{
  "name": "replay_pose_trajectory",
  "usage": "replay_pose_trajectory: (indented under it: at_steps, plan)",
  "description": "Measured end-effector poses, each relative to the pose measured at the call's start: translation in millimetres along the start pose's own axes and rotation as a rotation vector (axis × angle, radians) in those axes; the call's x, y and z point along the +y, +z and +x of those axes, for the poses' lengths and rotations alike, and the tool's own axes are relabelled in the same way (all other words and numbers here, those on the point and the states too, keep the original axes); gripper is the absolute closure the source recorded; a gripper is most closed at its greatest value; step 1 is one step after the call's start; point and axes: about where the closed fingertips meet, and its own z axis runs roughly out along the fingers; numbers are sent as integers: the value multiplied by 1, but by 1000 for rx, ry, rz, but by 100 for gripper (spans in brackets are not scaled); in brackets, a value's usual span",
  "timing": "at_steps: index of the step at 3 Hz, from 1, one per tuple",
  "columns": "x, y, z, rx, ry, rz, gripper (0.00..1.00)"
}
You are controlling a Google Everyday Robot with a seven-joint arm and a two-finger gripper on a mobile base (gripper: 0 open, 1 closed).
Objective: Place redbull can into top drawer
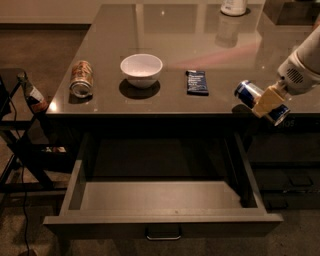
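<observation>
1. Frame: a dark folding frame stands at 9 o'clock of the counter, just beside its left edge.

2. Brown can: it lies on its side on the counter near the front left corner. One end faces the camera.

3. Bowl: white and upright, it sits at 3 o'clock of the brown can, apart from it.

4. Packet: dark blue, it lies flat at 3 o'clock of the bowl, apart from it.

5. White container: it stands at the counter's rear, at 1 o'clock of the packet. The top edge of the view cuts it off.

6. Drawer: it is pulled out below the counter's front edge, at 6 o'clock of the bowl and packet. The handle sits at the centre of its front.

7. Redbull can: it is at 3 o'clock of the packet, over the counter's front right edge and outside the drawer.
   - The can is tilted, with one silver end toward 10 o'clock and the other toward 4 o'clock.
   - Contact with the counter cannot be determined.

8. Gripper: it is clamped on the redbull can's mid-body, and a tan finger crosses the can's middle. The arm enters from 2 o'clock.

9. Small drawers: they are closed, at 5 o'clock of the gripper.
</observation>
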Motion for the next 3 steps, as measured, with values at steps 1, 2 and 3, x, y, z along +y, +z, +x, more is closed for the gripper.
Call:
replay_pose_trajectory:
  at_steps: [1,2,3]
  plan:
    - [14,-2,5,7,-14,10,100]
    - [44,5,21,23,0,-17,100]
    - [79,32,37,60,0,-104,100]
